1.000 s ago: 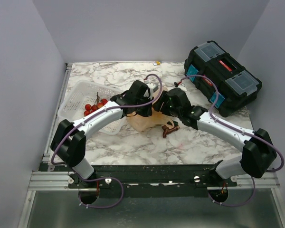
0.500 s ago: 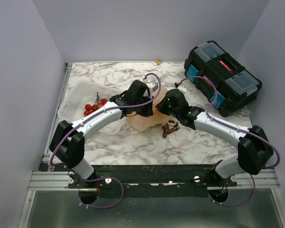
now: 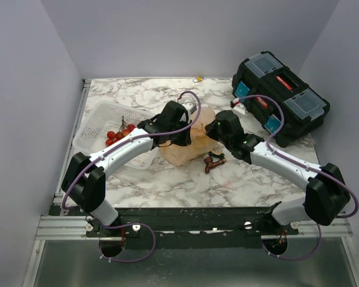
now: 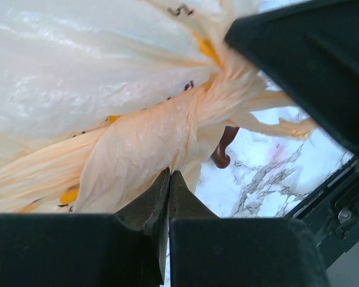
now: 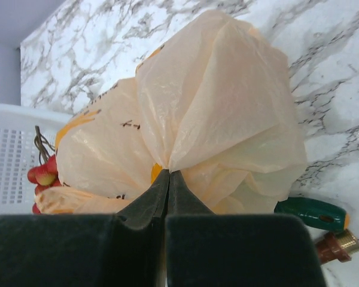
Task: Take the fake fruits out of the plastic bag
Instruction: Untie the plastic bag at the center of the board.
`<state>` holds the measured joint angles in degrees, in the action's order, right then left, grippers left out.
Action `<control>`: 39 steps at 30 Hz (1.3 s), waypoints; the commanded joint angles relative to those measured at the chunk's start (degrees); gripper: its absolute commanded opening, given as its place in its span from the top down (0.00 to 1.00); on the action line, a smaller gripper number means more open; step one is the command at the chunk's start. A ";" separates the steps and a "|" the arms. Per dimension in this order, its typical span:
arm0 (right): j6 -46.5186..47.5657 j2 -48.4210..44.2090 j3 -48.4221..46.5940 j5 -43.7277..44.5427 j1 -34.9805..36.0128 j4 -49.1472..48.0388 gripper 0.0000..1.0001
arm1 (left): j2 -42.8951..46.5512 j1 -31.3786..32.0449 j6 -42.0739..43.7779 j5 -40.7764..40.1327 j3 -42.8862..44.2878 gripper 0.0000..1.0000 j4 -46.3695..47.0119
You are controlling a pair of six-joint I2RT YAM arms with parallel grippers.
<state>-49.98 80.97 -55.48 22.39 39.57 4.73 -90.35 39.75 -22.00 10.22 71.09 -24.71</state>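
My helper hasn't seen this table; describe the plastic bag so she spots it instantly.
On the marble table, look between the white basket and the black toolbox. The bag is crinkly peach plastic with yellow prints, the only soft thing there.

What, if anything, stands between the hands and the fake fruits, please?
Only the plastic bag itself: its gathered film covers the contents, and fruit shows only in the white basket. The left hand and the right hand are each shut on a fold of that film.

Plastic bag [image 5: 215,107] contents hidden (every view); basket [image 5: 6,122] cropped at edge.
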 commanded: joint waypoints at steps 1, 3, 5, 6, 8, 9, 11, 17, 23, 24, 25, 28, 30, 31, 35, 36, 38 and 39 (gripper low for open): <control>-0.28 -2.89 0.91 3.15 -3.24 -1.74 0.99 | 2.87 -0.25 -0.55 -2.86 -0.14 1.00 -1.88; 0.10 -3.55 1.11 1.14 -5.21 -1.66 0.99 | 3.71 -0.28 -0.18 -3.81 -0.65 1.00 -1.59; 0.56 -4.59 1.79 -1.07 -7.46 -1.66 0.99 | 4.20 -0.26 0.44 -4.53 -0.80 1.00 -1.41; 1.51 -5.33 2.02 -1.32 -7.91 -1.57 0.99 | 4.25 -0.24 0.59 -4.60 -0.54 1.00 -1.62; 3.47 -6.48 2.13 -0.50 -8.02 -1.08 0.99 | 4.19 -0.35 0.82 -3.13 0.13 1.00 -2.00; 4.07 -7.08 2.32 -0.06 -8.14 -0.80 0.99 | 4.16 -0.34 0.90 -2.58 0.20 1.00 -2.09; 4.88 -8.30 2.56 0.06 -8.86 -0.24 0.99 | 4.21 -0.37 0.99 -1.97 -0.15 1.00 -1.54; 16.43 -5.99 -2.64 -7.70 -9.31 6.09 0.85 | 3.34 -0.72 0.47 2.89 0.17 1.00 -0.43; 19.05 -8.97 -4.13 -12.01 -9.25 15.55 0.53 | 2.94 -1.12 -0.01 4.01 0.27 1.00 0.02; 19.21 -9.72 -3.98 -12.42 -9.17 16.65 0.49 | 2.66 -1.48 -0.75 5.29 0.41 1.00 0.16; 19.01 -10.26 -3.93 -12.55 -9.16 17.78 0.46 | 2.48 -1.81 -1.36 6.51 0.30 1.00 0.54; 17.94 -11.53 -3.94 -14.89 -9.21 19.60 0.39 | 2.24 -1.86 -1.71 7.40 -0.38 1.00 1.34; 17.36 -11.63 -3.01 -17.93 -9.09 18.47 0.35 | 1.75 -1.89 -2.01 7.86 -0.22 1.00 1.38; 17.70 -11.55 -2.03 -19.78 -9.10 16.86 0.34 | 1.46 -2.08 -2.31 8.82 0.07 1.00 1.37; 19.28 -10.12 -1.25 -18.34 -9.04 15.11 0.33 | 1.46 -2.10 -2.70 11.05 -0.78 1.00 2.72; 19.87 -10.00 -1.39 -17.98 -8.99 14.67 0.32 | 1.45 -2.11 -2.53 10.56 -0.96 1.00 2.75; 20.33 -9.67 -1.57 -17.27 -9.03 13.70 0.30 | 1.07 -2.13 -2.09 9.78 -0.21 1.00 1.76; 20.20 -9.33 -1.60 -17.42 -8.99 12.93 0.30 | 0.74 -2.09 -2.08 10.10 0.22 1.00 1.55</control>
<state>-31.75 70.72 -57.69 6.02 30.63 20.21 -88.75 37.82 -23.92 18.35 70.85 -23.68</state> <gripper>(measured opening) 0.692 0.002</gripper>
